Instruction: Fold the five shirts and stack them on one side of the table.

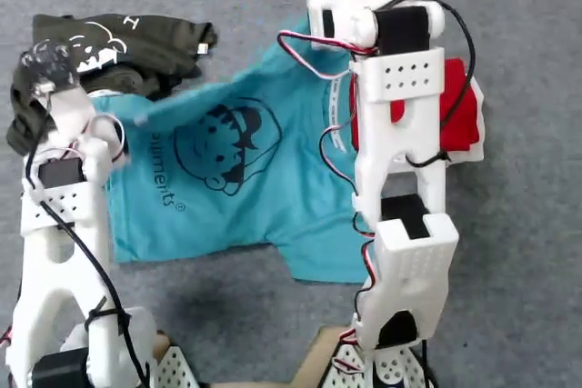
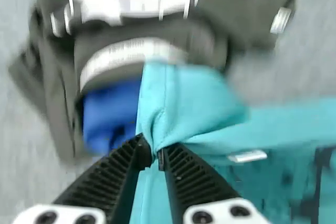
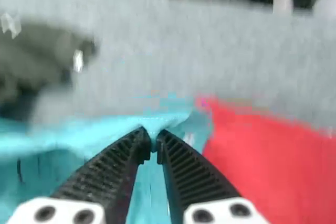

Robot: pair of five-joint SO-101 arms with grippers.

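Note:
A teal shirt [image 1: 227, 188] with a cartoon face print lies spread over the middle of the grey table [image 1: 518, 243]. My left gripper [image 2: 155, 157] is shut on a pinched fold of the teal shirt [image 2: 199, 114] at its edge next to the dark pile; from above the left gripper [image 1: 102, 129] sits at the shirt's left side. At the shirt's far edge, my right gripper [image 3: 153, 145] is shut on the teal shirt [image 3: 79, 135], beside a red shirt [image 3: 262, 150]. In the high view the right gripper [image 1: 338, 38] is largely hidden under its arm.
A crumpled dark olive shirt [image 1: 136, 38] with white print lies at the far left, with a blue shirt [image 2: 105, 116] under it. The red shirt [image 1: 459, 106] lies folded at the right, a white edge [image 1: 477, 147] showing beneath it. Arm bases stand at the near edge.

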